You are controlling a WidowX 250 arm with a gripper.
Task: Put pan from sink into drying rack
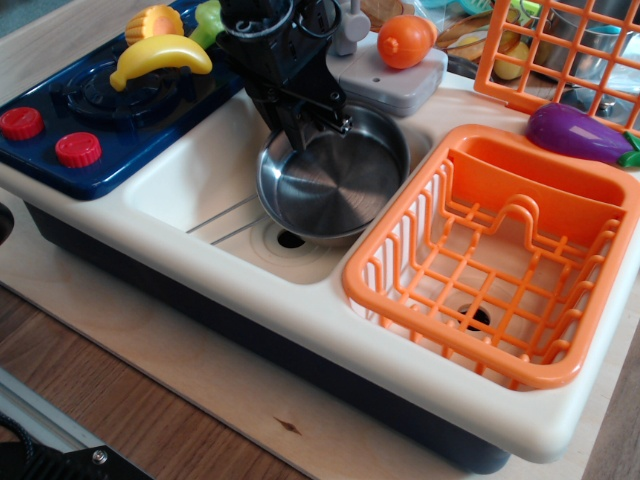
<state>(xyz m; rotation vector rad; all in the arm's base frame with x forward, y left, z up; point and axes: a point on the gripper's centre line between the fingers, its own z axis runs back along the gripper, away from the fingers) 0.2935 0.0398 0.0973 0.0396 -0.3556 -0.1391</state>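
At frame centre, pan (335, 183) sits tilted in the sink (190, 180), its upper-left rim apparently clamped by the gripper (322, 128); drying rack (500, 262) lies directly to the pan's right, just beside it, across the sink's edge

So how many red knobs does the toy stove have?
2. One red knob sits at the stove's front left corner, the other red knob just right of it. None seem hidden.

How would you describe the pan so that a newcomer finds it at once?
Start at the cream sink, left of the orange drying rack. The pan sits in that basin under the black gripper. It is the only shiny, shallow, round steel dish there.
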